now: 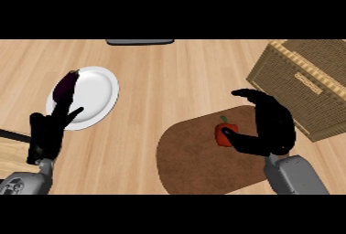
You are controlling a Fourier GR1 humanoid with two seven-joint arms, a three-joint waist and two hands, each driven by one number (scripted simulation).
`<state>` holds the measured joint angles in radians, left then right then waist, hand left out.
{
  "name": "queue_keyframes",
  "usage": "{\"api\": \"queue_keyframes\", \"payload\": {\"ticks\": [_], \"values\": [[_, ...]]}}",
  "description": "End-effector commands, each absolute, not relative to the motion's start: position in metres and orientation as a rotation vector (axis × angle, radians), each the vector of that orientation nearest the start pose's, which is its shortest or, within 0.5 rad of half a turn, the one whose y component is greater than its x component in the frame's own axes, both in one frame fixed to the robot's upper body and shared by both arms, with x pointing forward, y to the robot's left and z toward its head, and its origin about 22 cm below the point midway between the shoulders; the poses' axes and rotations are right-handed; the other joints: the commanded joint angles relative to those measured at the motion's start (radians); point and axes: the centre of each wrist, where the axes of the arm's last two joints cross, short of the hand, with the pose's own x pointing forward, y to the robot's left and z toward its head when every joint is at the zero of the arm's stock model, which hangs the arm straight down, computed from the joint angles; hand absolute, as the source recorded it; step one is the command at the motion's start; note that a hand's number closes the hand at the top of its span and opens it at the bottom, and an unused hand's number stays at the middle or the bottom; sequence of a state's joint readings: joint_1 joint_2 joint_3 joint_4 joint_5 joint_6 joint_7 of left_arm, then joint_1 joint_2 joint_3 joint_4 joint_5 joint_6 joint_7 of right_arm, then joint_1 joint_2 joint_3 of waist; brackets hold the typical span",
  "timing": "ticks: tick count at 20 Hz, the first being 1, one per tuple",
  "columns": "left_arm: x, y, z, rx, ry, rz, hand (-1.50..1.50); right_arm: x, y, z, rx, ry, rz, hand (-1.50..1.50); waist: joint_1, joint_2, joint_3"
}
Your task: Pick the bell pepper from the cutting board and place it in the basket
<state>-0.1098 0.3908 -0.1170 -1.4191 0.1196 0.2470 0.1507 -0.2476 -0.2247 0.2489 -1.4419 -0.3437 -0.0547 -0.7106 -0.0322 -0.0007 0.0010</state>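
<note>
Bright, even light is spreading across the pale wooden counter [175, 77]. The round white plate [98, 91] near the left edge is glowing brightest. The tan woven wicker basket [283, 73] at the far right corner is showing lighter along its rim than across its weave. The black right hand [273, 123] is reading as a flat dark shape, its grey forearm [297, 176] catching soft light.

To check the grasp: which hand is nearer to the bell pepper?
Right. The right hand is just right of the bell pepper; the left hand is far left, by the plate.
</note>
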Motion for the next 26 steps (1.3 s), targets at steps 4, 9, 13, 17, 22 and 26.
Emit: {"api": "queue_keyframes", "payload": {"ticks": [4,9,13,17,22,26], "values": [[0.268,0.302,0.019,0.319,-1.34,-0.176,0.0,0.27,-0.248,0.023,-0.349,-2.155,0.282,-1.5,-0.012,-0.013,-0.008],[0.276,0.306,0.029,0.332,-1.33,-0.164,0.0,0.259,-0.311,0.065,-0.582,-1.897,0.691,-1.5,-0.03,-0.019,-0.011],[0.275,0.298,0.021,0.332,-1.33,-0.167,0.0,0.244,-0.326,0.097,-0.496,-1.624,1.021,-1.5,-0.028,-0.017,-0.012],[0.277,0.298,0.024,0.318,-1.331,-0.174,0.0,0.222,-0.309,0.128,-0.36,-1.497,1.122,-1.5,-0.01,-0.012,-0.005],[0.302,0.285,0.038,0.3,-1.349,-0.205,0.0,0.208,-0.287,0.165,-0.32,-1.478,1.077,-1.5,0.018,-0.001,-0.002],[0.289,0.269,0.025,0.272,-1.346,-0.201,0.0,0.189,-0.291,0.169,-0.369,-1.456,1.044,-1.5,0.023,-0.002,-0.001]]}}
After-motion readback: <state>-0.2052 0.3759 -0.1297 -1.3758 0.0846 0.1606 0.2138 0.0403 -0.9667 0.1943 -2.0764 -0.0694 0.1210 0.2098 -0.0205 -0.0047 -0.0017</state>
